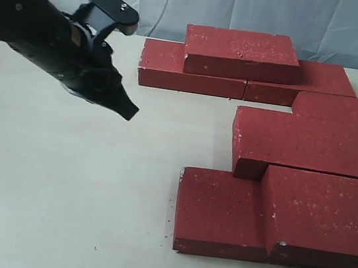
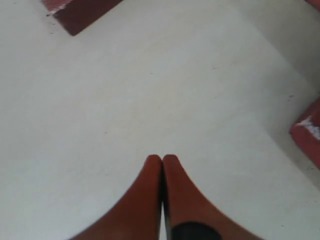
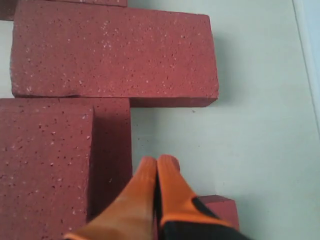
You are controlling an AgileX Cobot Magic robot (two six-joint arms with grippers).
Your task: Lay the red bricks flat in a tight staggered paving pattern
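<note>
Left gripper (image 1: 128,109) hangs with its fingers pressed together and empty over bare table (image 1: 57,190) at about nine o'clock, well apart from the red bricks (image 1: 311,142). These crowd from twelve round to four o'clock, several lying on top of others. Right gripper (image 3: 158,161), fingers likewise together and holding nothing, sits near a brick's corner. I'd worry that a shove on an upper brick drags the one beneath, or drops it tilted, opening gaps.

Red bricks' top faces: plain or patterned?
Dark red, grainy, speckled with small white flecks; the flat rectangular brick in the right wrist view shows it best.
</note>
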